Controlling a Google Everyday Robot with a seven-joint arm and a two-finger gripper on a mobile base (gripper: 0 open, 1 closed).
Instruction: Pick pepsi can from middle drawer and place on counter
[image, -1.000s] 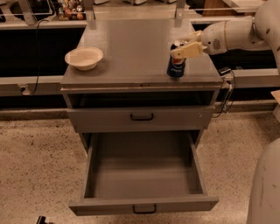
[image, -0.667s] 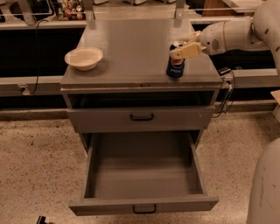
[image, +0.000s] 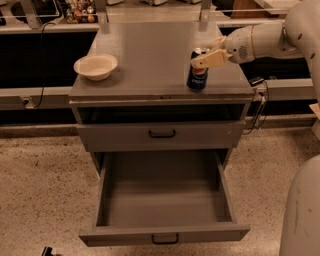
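Small dark blue pepsi can (image: 198, 77) with silver top stands upright on the flat grey tabletop (image: 150, 55) of the cabinet, near the front right corner and just inside the front edge. Long axis vertical, base flat on the surface.

Cream two-finger gripper (image: 202, 53) sits at the can's top, at the end of the white arm (image: 270, 37), which reaches in over the right edge. The fingers (image: 210, 59) lie roughly level, pointing toward the left edge. One crosses the near side of the can just below the rim, the other lies behind it. The can is directly between them, though whether they are clamped on it, and how firmly, is hard to read from this angle.

Wide grey middle drawer (image: 165, 195) is pulled fully out below, its tray bare. The taller-faced grey drawer (image: 162, 134) with the black handle above it is closed.

Judgement: the can is already on the counter surface, so what remains is clearing off.

- The one arm is right at the can, so no reach is needed.
- The safe way out is straight up or back toward the right edge, along the line of the fingers.
- A forward drag risks tipping the can over the front edge toward the open drawer.

Room: bare tabletop to the left and toward the back edge. The round cream bowl (image: 95, 66) sits near the front left corner, well apart from the can.
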